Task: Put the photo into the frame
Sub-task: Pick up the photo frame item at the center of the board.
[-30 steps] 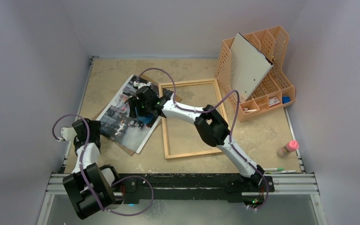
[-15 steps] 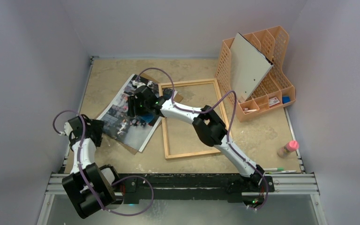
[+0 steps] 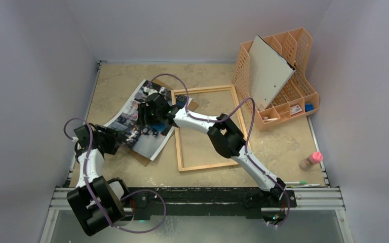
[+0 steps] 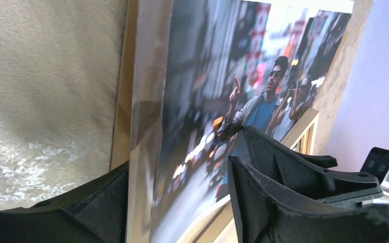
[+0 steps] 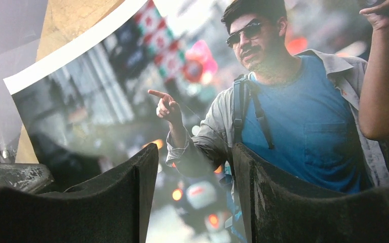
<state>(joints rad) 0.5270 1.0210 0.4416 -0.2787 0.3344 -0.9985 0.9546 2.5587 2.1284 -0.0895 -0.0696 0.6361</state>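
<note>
1. Looking down from the top camera, I see the photo (image 3: 130, 112) lying face up and skewed on the left half of the table (image 3: 207, 76). It rests on a brown backing panel (image 3: 141, 158), whose corners peek out from under it.
2. The frame (image 3: 210, 165) lies flat just to the right, with mostly bare table showing inside it. The photo is mostly outside the frame, its right corner reaching under the frame's left rail into the opening.
3. My right arm reaches across the frame, and the right gripper (image 5: 195, 152) hangs low over the photo's right part. On the right wrist camera the man in the blue shirt fills the view.
4. Its fingers (image 5: 116, 197) stand parted by a moderate gap with nothing between them. I cannot tell whether the tips press on the print.
5. The left gripper (image 4: 182, 162) sits at the photo's near-left edge, pointing in toward it.
6. On the left wrist camera its fingers (image 4: 294, 187) are spread wide. The photo's white border, with a strip of the panel beside it, runs up from the gap. I see nothing pinched.
7. An orange organizer (image 3: 288, 55) stands at the far right with a white board (image 3: 267, 71) leaning in it.
8. A pink-capped bottle (image 3: 310, 161) stands near the right edge.
</note>
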